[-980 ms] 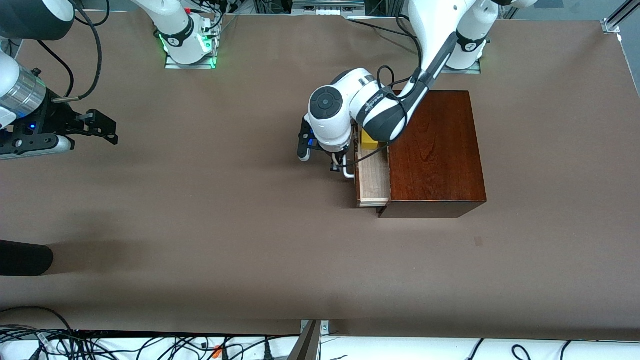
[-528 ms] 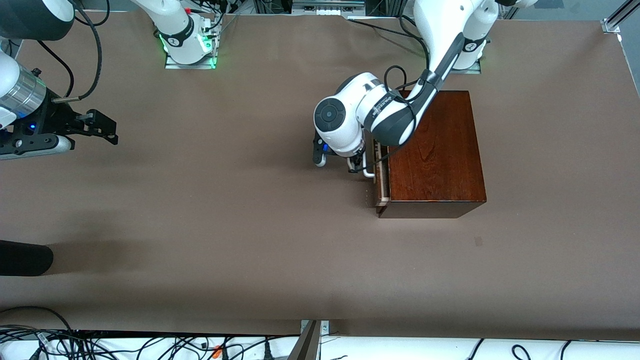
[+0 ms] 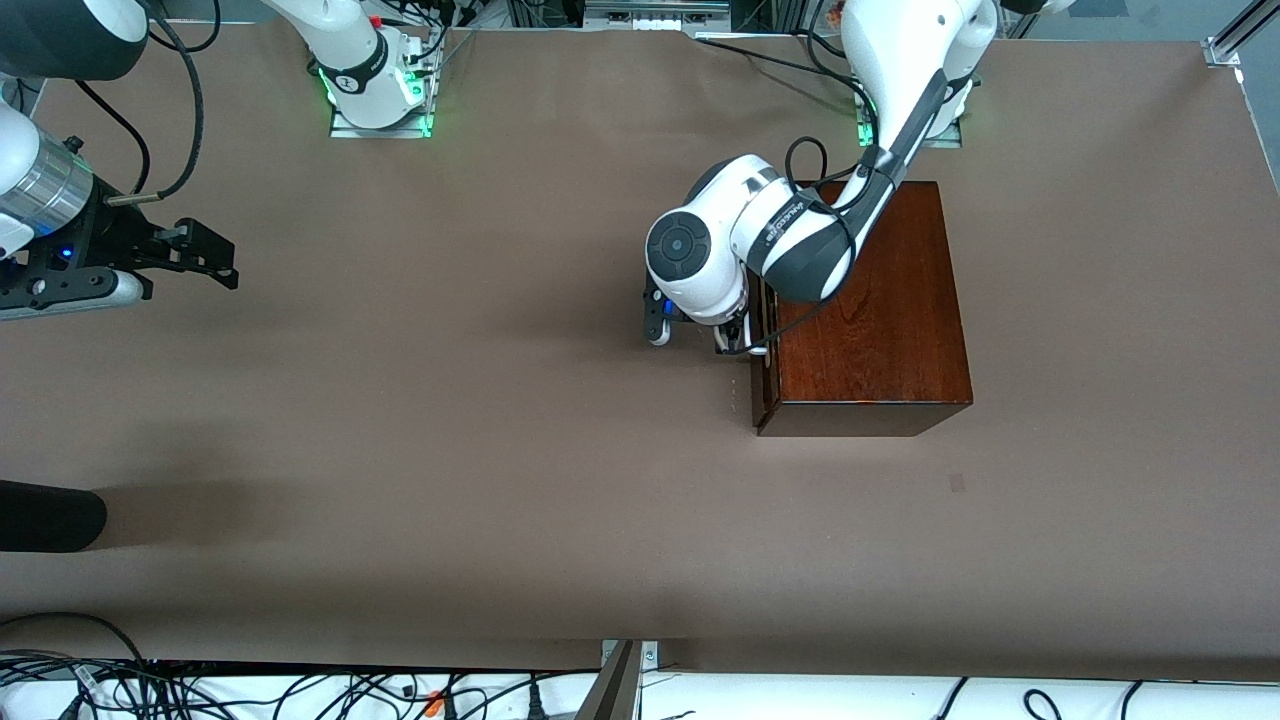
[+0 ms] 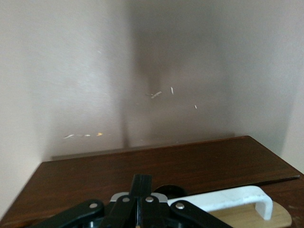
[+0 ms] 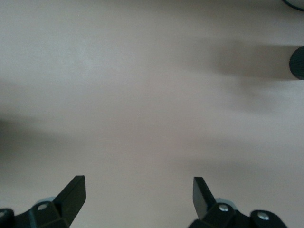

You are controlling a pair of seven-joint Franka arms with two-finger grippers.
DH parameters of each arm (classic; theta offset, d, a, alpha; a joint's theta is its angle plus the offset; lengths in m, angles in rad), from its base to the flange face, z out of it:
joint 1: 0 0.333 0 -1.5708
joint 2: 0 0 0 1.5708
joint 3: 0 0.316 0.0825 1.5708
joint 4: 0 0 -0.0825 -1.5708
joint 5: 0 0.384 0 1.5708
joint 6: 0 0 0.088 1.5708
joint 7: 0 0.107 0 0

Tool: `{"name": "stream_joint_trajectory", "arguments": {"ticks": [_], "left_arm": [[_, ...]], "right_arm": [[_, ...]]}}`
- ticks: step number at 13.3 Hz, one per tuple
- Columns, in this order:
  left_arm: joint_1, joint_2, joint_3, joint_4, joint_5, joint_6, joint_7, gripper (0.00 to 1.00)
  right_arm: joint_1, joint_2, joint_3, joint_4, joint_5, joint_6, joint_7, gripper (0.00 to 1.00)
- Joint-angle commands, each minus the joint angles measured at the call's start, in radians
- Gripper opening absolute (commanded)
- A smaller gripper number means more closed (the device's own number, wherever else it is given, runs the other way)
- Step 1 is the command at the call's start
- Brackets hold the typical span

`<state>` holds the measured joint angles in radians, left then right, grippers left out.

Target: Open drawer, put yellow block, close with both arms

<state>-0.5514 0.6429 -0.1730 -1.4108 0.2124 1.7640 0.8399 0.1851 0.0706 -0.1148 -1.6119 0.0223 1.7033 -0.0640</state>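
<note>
The dark mahogany box (image 3: 870, 310) stands toward the left arm's end of the table. Its drawer (image 3: 762, 385) is pushed in, with the front flush with the box. The yellow block is hidden. My left gripper (image 3: 733, 340) is shut and empty, its fingertips (image 4: 141, 183) against the dark drawer front (image 4: 85, 175) beside the white bar handle (image 4: 228, 199). My right gripper (image 3: 212, 257) is open and empty, waiting above bare table at the right arm's end; its view (image 5: 138, 190) shows the brown table and part of a black rounded object.
A black rounded object (image 3: 45, 515) lies at the table's edge toward the right arm's end, and it also shows in the right wrist view (image 5: 298, 61). Cables (image 3: 300, 690) run along the table edge nearest the front camera.
My left gripper has pushed the drawer front toward the box. The drawer went from partly open, with the yellow block showing, to closed. The right arm has not moved.
</note>
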Motion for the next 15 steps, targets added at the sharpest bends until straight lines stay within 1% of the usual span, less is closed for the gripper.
{"name": "stream_joint_trajectory", "arguments": {"ticks": [1,3,5,6,7,9,11,12,14,15], "left_arm": [[-0.001,-0.063,-0.016,0.082,-0.030,-0.082,0.010,1.00],[0.010,-0.091,-0.008,0.146,-0.035,-0.168,-0.027,1.00],[0.059,-0.133,-0.005,0.196,-0.035,-0.213,-0.080,1.00],[0.082,-0.164,-0.003,0.202,-0.033,-0.222,-0.118,1.00],[0.132,-0.189,0.001,0.202,-0.034,-0.244,-0.151,1.00],[0.224,-0.225,0.003,0.204,-0.042,-0.294,-0.244,1.00],[0.302,-0.249,0.004,0.204,-0.047,-0.302,-0.278,1.00],[0.317,-0.252,0.006,0.204,-0.041,-0.317,-0.280,1.00],[0.326,-0.314,0.056,0.182,-0.057,-0.330,-0.292,1.00],[0.324,-0.325,0.088,0.179,-0.082,-0.324,-0.344,1.00]], "right_arm": [[-0.003,0.009,0.000,0.020,0.018,-0.004,0.009,1.00],[-0.003,0.008,0.000,0.020,0.018,-0.004,0.007,1.00],[-0.003,0.008,0.000,0.020,0.018,-0.004,0.009,1.00],[-0.003,0.008,0.000,0.020,0.018,-0.004,0.007,1.00],[-0.003,0.008,0.000,0.020,0.018,-0.004,0.009,1.00],[-0.003,0.008,0.000,0.020,0.018,-0.004,0.009,1.00],[-0.003,0.008,0.000,0.020,0.018,-0.004,0.009,1.00],[-0.003,0.008,0.000,0.020,0.018,-0.004,0.009,1.00],[-0.003,0.008,0.000,0.020,0.018,-0.004,0.009,1.00],[-0.003,0.008,0.000,0.020,0.018,-0.004,0.009,1.00]]}}
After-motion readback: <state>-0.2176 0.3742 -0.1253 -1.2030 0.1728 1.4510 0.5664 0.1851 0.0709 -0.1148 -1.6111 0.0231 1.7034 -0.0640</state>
